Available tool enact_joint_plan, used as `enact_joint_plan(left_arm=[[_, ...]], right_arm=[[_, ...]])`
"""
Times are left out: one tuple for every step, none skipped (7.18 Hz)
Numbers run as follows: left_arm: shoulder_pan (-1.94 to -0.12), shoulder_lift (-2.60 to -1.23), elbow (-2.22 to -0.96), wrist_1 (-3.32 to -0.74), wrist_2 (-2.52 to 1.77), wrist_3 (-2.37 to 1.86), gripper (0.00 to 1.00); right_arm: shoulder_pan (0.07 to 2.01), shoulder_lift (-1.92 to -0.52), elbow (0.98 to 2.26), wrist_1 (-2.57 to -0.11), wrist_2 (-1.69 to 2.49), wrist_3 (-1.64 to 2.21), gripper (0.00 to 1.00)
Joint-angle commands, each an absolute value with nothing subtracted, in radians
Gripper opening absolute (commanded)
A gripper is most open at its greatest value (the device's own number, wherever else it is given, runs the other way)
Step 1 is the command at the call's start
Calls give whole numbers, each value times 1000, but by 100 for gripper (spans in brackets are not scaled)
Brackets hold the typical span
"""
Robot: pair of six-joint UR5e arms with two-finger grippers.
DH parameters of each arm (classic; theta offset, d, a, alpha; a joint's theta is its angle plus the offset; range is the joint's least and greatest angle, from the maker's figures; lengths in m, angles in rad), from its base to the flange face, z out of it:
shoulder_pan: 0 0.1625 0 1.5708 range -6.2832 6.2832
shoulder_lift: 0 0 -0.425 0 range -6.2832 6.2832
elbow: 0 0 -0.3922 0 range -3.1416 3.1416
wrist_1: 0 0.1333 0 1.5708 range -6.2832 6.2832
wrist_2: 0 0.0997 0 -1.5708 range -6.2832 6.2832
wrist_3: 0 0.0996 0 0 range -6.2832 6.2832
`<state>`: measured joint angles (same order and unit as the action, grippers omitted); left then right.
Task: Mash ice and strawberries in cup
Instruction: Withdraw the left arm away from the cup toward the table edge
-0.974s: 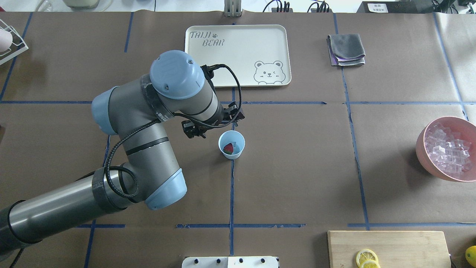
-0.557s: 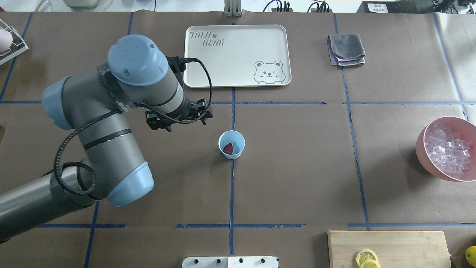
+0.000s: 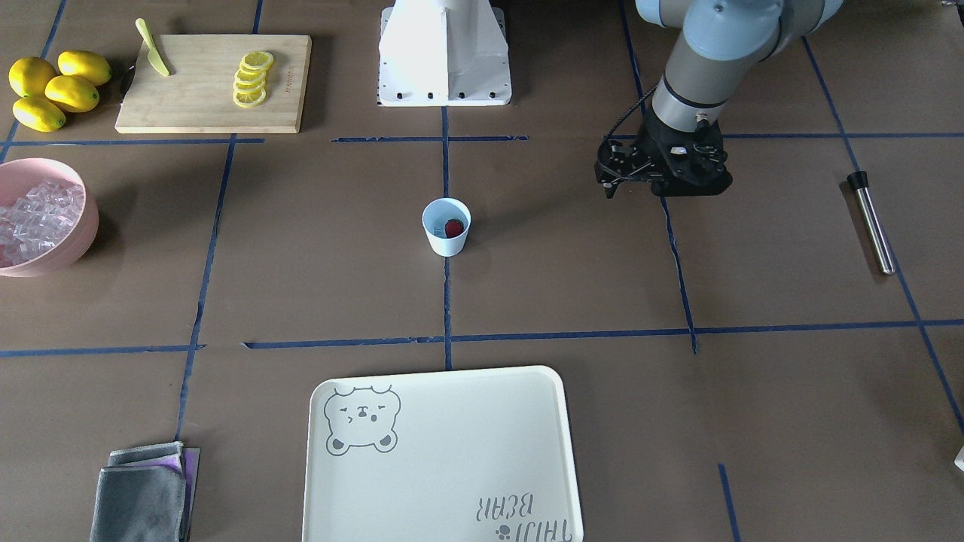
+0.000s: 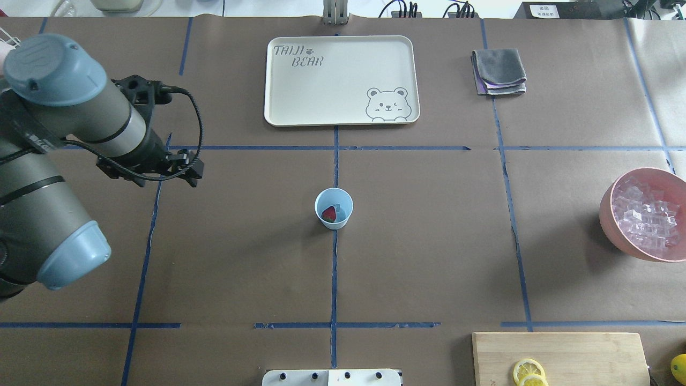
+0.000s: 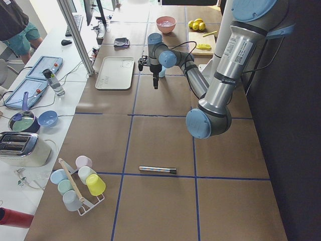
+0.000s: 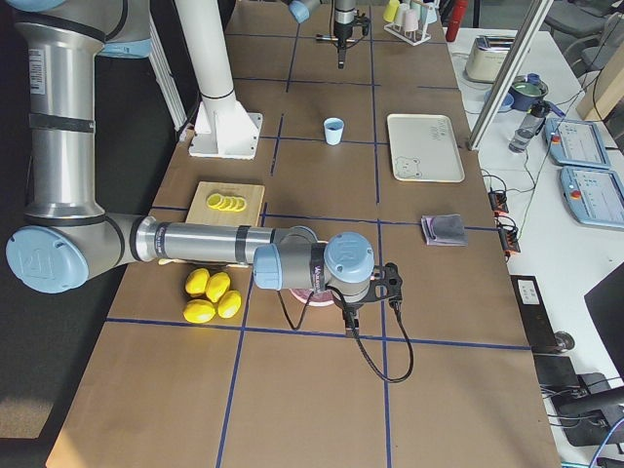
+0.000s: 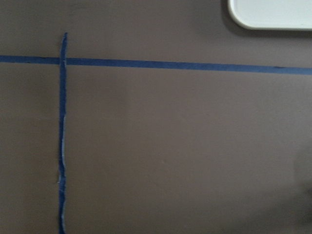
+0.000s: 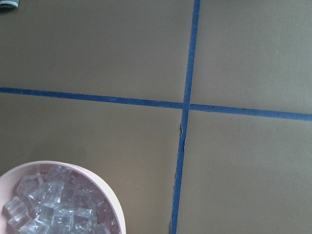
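The pale-blue cup stands upright at the table's middle on a blue tape line. A red strawberry lies inside it, with what looks like a clear piece of ice beside it. Most of the ice fills the pink bowl at the right edge. My left gripper hangs well left of the cup, above bare paper; it looks open and empty. My right gripper shows only in the exterior right view, above the bowl; it is open and empty.
A metal rod with a black tip lies on the table's far left part. A cream bear tray and a folded grey cloth sit at the back. A cutting board with lemon slices sits at the front right.
My left arm has swung away from the cup to the left in the overhead view. The cup and strawberry have not moved.
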<state>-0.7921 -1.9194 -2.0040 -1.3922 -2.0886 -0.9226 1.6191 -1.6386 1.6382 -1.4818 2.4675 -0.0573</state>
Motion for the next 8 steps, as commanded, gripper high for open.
enact_joint_plan(left_arm=[[-924,-1733,-2039,-1410,-2153,-672,100],[-1002,-1667,-2039,-1411,-2173,-564,100],[-1052,-1610,-2034,-1425,-2175,-508,100],[-1087,-1565,-2028,-1484,-2175,-505,100],[-1107,-1501,-1996,-1615,-2175,-506,100],[-1121,-1485,-1920,-1726,-2210,-509,100],[-1121,-1480,-1842,-1827,-2218,-514,100],[-1140,-1474,-1757,-1914,-2220,-503,100]], right_arm=[[1620,-1640,1637,-1482,2471,-58,100],[1620,-1641,1637,-1482,2470,-60,100],[1620,-1641,1637,-1482,2471,-60,100],[1620,-1641,1637,-1482,2471,-60,100],[1620,-1640,1637,-1482,2471,-60,100],[1620,-1640,1637,-1482,2470,-60,100],[1620,-1640,1637,-1482,2470,-60,100],[1620,-1640,1637,-1482,2470,-60,100]])
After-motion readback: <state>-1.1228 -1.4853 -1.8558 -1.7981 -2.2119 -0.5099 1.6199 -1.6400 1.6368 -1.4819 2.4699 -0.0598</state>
